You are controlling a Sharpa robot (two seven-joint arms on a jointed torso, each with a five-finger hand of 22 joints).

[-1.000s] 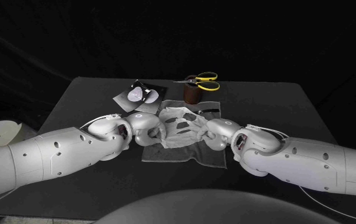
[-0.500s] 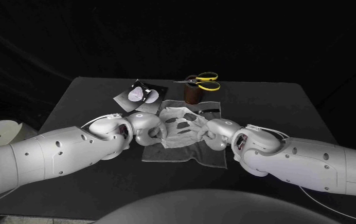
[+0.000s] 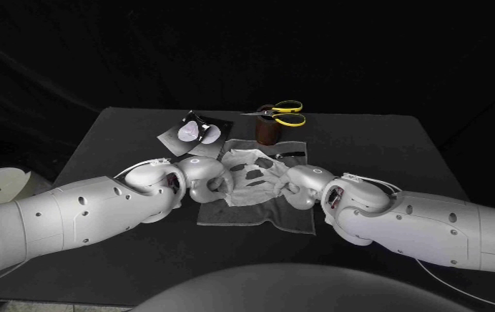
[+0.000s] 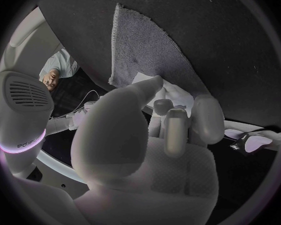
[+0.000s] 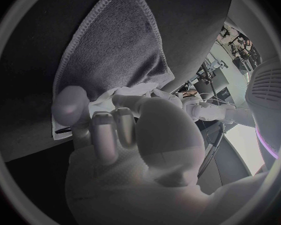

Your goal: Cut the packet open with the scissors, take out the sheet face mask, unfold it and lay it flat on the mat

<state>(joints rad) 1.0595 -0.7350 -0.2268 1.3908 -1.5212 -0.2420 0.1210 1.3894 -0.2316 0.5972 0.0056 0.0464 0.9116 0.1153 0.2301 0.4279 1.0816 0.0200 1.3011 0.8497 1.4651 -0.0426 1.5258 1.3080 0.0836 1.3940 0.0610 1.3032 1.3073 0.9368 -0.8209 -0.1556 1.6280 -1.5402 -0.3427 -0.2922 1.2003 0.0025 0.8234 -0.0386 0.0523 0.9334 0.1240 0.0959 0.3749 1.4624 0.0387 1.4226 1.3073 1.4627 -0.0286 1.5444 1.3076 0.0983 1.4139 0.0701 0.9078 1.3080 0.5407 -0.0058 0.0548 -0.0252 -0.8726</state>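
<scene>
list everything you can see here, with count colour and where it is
table: one, black, under everything
mat: one, grey, middle of the table
sheet face mask: one, white, spread on the mat between the hands
packet: one, silvery grey, on the table beyond the mat's far left corner
scissors: one pair, yellow handles, near the table's far edge
brown cylinder: one, just in front of the scissors
left robot hand: one, silver, holding the mask's left edge
right robot hand: one, silver, holding the mask's right edge
</scene>
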